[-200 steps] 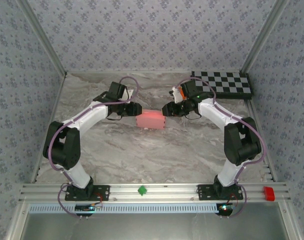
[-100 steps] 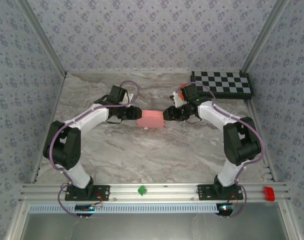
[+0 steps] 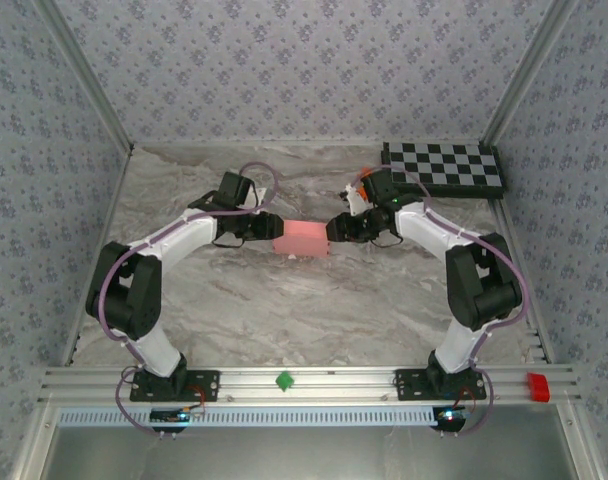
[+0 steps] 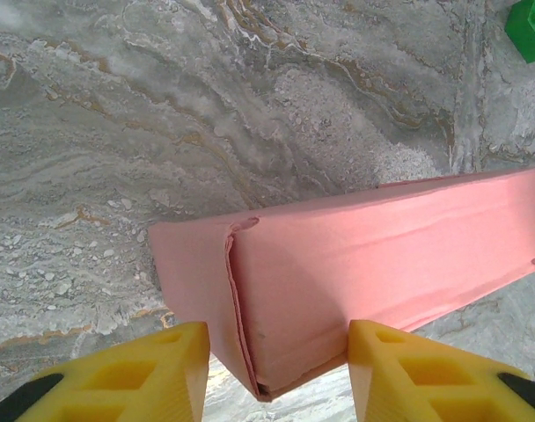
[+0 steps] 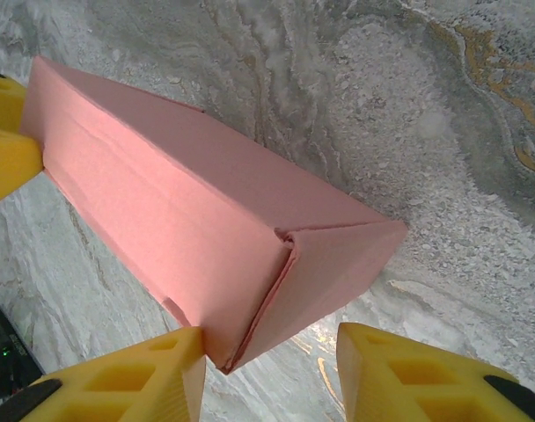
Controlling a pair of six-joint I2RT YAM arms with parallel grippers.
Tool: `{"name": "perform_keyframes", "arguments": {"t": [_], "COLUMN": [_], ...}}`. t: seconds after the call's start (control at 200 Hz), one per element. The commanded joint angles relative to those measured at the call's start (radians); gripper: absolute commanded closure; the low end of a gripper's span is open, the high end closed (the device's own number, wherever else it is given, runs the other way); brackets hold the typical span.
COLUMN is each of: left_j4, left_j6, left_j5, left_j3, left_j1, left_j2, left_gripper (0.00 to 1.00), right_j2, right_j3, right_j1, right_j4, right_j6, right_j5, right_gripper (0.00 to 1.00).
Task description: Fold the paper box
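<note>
Here left hand and right hand straddle ends of the closed paper box, grip unclear.

Matt pink card paper box on smooth, marble-look table.

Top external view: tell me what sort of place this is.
Probably a robot test cell in a lab: the left arm and right arm bolted to an aluminium rail, a checkerboard calibration board on the marble-patterned table, and wallpapered panels closing it in.
</note>
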Motion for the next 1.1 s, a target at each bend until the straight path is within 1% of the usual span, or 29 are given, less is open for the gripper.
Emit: {"name": "perform_keyframes", "arguments": {"t": [0.0,0.345,0.515,0.56,0.74,0.84,0.9,0.995,1.054,1.094], "left_j4": [-0.03,-0.025,-0.059,-0.069,-0.091,-0.115,-0.12,-0.129,-0.135,-0.125], "left_j6": [-0.011,-0.019,0.006,0.016,0.066,0.127,0.179,0.291,0.396,0.478], "left_j5": [-0.011,-0.007,-0.019,-0.026,-0.076,-0.122,-0.146,-0.151,-0.14,-0.112], "left_j3": [-0.018,-0.01,0.041,0.056,0.096,0.121,0.131,0.15,0.165,0.161], "left_j1": [-0.005,-0.004,-0.005,-0.005,-0.005,-0.005,-0.008,-0.012,-0.017,-0.022], "left_j2": [-0.022,-0.045,-0.054,-0.057,-0.082,-0.095,-0.104,-0.108,-0.102,-0.099], "left_gripper": [0.55,0.53,0.49,0.47,0.3,0.2,0.17,0.15,0.15,0.16], "right_j2": [0.044,0.086,0.031,0.007,-0.096,-0.157,-0.195,-0.26,-0.3,-0.328], "right_j3": [0.037,0.125,0.134,0.131,0.101,0.053,0.015,-0.083,-0.135,-0.167], "right_j1": [-0.005,-0.002,0.003,0.004,-0.002,-0.014,-0.023,-0.039,-0.047,-0.053], "right_j4": [-0.085,-0.142,-0.126,-0.115,-0.079,-0.06,-0.044,-0.008,0.008,0.016], "right_j6": [-0.029,-0.067,-0.066,-0.065,-0.068,-0.071,-0.073,-0.072,-0.071,-0.071], "right_j5": [0.082,0.1,0.108,0.112,0.152,0.187,0.206,0.224,0.234,0.238], "right_gripper": [0.56,0.56,0.56,0.55,0.51,0.51,0.51,0.5,0.5,0.5]}}
